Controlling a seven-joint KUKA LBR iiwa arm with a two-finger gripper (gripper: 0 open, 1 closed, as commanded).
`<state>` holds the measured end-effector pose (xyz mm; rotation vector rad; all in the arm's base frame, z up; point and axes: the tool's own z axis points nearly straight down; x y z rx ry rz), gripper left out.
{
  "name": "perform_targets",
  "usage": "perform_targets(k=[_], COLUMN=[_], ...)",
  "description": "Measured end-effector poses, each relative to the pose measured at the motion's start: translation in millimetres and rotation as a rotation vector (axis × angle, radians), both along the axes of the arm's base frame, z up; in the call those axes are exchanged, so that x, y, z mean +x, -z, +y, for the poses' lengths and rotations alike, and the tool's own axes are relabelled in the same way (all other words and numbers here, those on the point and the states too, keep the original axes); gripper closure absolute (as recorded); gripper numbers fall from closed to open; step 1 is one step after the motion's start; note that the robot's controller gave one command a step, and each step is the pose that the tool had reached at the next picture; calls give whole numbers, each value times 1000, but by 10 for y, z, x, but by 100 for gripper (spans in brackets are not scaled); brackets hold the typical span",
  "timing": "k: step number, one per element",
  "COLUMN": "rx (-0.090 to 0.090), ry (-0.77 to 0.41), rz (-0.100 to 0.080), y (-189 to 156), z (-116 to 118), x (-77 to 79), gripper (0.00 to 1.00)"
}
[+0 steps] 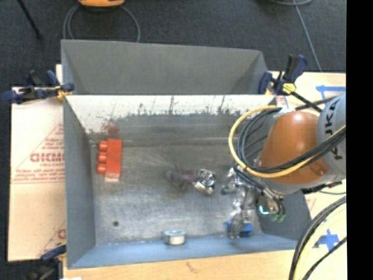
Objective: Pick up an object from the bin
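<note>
Small blue thing (244, 230) lies on the floor of the grey metal bin (163, 69), in the near right corner. Its shape is hard to make out. The robot's gripper (238, 219) hangs low right over it. I cannot tell if the gripper is open or shut, or if it has hold of anything.

In the middle of the bin, just left of the gripper, lies a little shiny silver metal piece (204, 180). A dull purple-grey bit (178, 177) is beside it. A round silver disc (173, 236) sits by the near wall. An orange-red plastic block with round studs (109, 158) lies well apart at the left side.

The bin floor is scratched grey metal. Outside the bin, on the far side, the ground is dark carpet (186, 16).
</note>
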<state>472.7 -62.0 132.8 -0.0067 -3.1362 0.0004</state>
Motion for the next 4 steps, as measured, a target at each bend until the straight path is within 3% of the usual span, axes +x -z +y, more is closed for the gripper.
perform_targets(k=[1, 2, 3, 4], rx=[5, -6, -5, -5], ry=[-15, -57, -59, -284], rz=[-11, -23, -22, -18], y=[489, 583, 574, -1128], z=[-530, -319, -317, -851], x=[85, 85, 81, 931], gripper=[0, 0, 100, 100])
